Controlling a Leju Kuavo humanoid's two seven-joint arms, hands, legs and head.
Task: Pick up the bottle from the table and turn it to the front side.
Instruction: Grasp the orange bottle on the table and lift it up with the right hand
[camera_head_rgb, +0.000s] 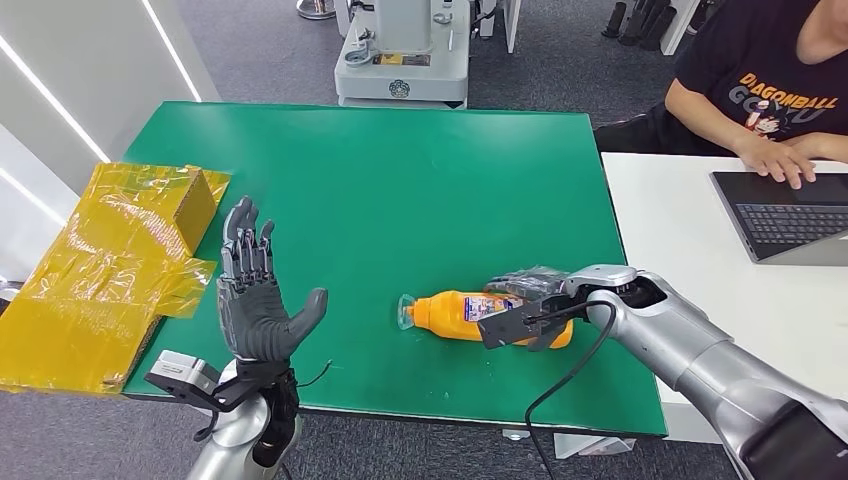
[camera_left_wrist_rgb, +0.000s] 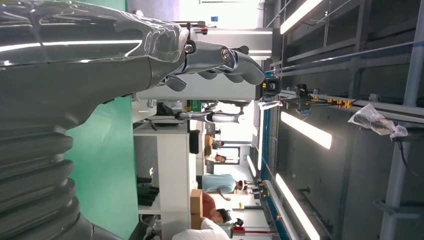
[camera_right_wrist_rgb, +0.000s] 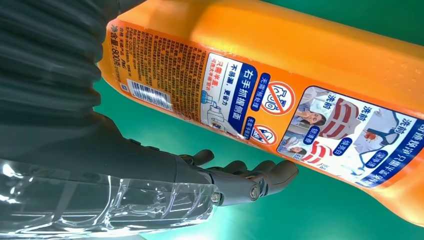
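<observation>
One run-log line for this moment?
bottle: lying on green table | right robot hand: at bottle, grasp unclear | left robot hand: raised, holding nothing

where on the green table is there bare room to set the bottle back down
The far half of the green table is bare, from the yellow-wrapped box across to the white desk. A smaller bare patch lies between the raised left hand and the orange bottle. It is crowded where the right hand meets the bottle.
</observation>
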